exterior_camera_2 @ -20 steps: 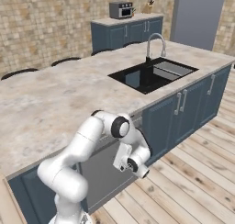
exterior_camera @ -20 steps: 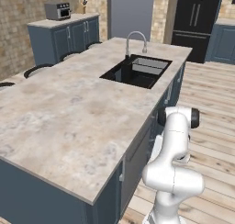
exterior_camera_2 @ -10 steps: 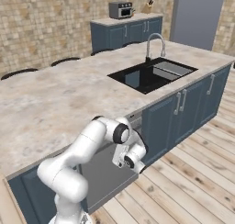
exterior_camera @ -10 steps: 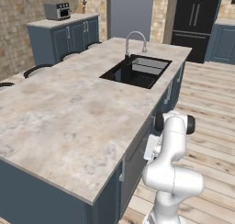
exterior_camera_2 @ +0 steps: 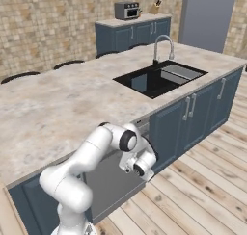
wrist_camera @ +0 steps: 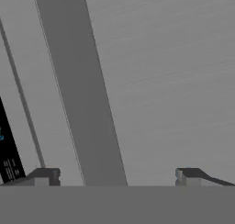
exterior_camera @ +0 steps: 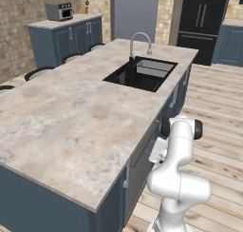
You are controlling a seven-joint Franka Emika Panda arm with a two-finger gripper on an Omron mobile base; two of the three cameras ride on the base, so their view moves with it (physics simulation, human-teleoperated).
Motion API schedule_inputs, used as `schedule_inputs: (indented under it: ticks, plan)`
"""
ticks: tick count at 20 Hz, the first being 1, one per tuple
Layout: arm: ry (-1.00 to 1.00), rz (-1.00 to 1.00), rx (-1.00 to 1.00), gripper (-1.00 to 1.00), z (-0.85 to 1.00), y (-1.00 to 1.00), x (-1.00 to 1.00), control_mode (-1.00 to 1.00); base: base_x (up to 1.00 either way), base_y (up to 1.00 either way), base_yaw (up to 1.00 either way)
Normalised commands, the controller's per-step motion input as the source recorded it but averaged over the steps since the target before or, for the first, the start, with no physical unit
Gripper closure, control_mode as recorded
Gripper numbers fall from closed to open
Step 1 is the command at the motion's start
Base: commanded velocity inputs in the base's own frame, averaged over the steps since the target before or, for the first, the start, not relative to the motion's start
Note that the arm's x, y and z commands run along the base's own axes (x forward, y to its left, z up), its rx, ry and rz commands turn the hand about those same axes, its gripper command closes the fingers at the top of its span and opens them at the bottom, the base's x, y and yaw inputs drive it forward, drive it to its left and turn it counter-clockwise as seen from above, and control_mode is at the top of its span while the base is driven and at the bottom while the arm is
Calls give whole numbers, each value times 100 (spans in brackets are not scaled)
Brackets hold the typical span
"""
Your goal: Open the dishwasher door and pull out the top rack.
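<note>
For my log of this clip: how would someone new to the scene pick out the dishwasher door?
Start at the long stone-topped island with the black sink. On its front, past the blue cabinet doors below the sink, is the dishwasher door, beside the white arm's gripper. It is a wide, plain grey panel, closed, lacking their thin silver handles.

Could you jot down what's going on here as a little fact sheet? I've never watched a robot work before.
setting: simulated kitchen, island counter with sink and faucet
robot: white arm reaching down at the island's front
end effector: open, fingers apart, close up against a grey panel
dishwasher door: grey panel beneath the counter, in front of the end effector
handle bar: between the fingers, not gripped
top rack: not pulled out
</note>
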Motion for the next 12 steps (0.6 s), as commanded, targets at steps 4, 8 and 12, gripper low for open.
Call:
schedule_inputs:
  ticks: [4,8,12]
  plan:
    - [-6,-2,0,-100,67,0,-7,-100,0,0,0]
    - [0,-4,-3,-100,19,34,8,-100,0,0,0]
    - [10,-2,-17,-100,-40,90,54,-100,0,0,0]
